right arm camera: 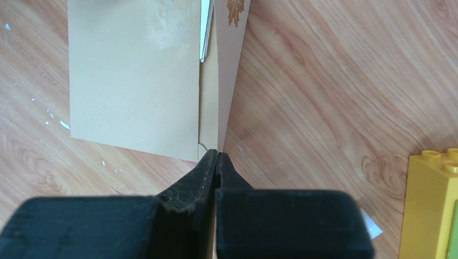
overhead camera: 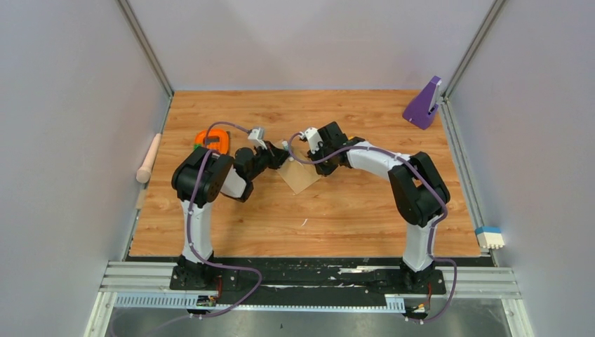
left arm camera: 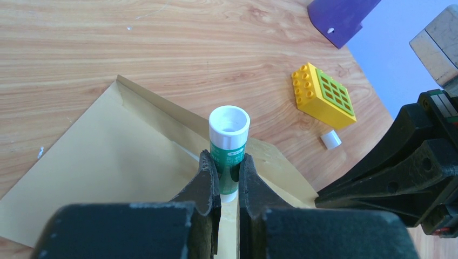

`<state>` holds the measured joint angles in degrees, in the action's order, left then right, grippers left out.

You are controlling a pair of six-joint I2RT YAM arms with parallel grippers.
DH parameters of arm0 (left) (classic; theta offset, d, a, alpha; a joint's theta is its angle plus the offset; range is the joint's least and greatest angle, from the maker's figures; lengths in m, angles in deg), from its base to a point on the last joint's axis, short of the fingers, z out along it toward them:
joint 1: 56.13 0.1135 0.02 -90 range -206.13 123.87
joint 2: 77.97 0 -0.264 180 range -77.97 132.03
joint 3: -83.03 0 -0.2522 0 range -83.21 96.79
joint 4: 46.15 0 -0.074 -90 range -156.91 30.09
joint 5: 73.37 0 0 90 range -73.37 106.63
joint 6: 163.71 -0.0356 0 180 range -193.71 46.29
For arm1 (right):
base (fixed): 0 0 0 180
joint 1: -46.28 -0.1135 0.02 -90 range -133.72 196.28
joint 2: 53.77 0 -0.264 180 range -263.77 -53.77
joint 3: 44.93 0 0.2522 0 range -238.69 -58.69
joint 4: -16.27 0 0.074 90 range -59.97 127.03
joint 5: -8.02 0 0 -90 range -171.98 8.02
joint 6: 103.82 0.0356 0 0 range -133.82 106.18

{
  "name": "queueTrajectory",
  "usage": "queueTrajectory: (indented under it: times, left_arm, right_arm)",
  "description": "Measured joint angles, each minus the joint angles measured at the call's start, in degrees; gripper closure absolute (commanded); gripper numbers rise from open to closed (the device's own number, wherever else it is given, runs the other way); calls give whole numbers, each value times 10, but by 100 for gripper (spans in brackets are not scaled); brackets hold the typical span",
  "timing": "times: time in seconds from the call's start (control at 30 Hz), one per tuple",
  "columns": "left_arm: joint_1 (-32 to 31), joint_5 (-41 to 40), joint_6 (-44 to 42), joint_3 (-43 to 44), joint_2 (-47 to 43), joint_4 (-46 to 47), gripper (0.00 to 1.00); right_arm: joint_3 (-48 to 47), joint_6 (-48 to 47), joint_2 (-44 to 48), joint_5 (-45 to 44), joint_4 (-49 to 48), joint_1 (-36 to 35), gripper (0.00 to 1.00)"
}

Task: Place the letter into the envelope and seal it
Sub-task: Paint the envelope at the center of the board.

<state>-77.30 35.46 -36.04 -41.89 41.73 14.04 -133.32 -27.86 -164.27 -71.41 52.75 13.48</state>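
The tan-brown envelope (overhead camera: 298,179) lies flat near the centre of the wooden surface (overhead camera: 231,225), turned cornerwise like a diamond. In the right wrist view its pointed flap (right arm camera: 229,81) stands open along the 3 o'clock side, bearing a leaf print (right arm camera: 236,11). The letter (right arm camera: 204,32) shows only as a thin white edge at the mouth, toward 12 o'clock.

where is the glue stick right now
In the left wrist view the glue stick is clamped in the jaws of the left gripper, over the envelope near the middle of the table, with the yellow brick to its right.
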Motion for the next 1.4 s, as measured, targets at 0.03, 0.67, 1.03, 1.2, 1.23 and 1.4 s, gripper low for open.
queueTrajectory:
  times: [0.03,0.67,1.03,1.2,1.23,1.4]
  left_arm:
    - [0,-1,-5,0,-1,-5,100]
    - [-10,-10,-36,0,-9,-48,100]
    - [-10,-9,-36,0,-9,-48,100]
    - [-10,-9,-35,0,-9,-47,100]
    - [-10,-9,-35,0,-9,-47,100]
    - [-10,-7,-30,0,-9,-47,100]
  right_arm:
    - [1,0,0,0,1,0,100]
    - [-7,3,6,43,20,-1,0]
    - [-95,6,-82,14,17,-22,0]
    - [-96,4,-86,-14,16,-29,0]
    - [-96,3,-87,-18,16,-29,0]
    - [-96,3,-89,-30,12,-31,0]
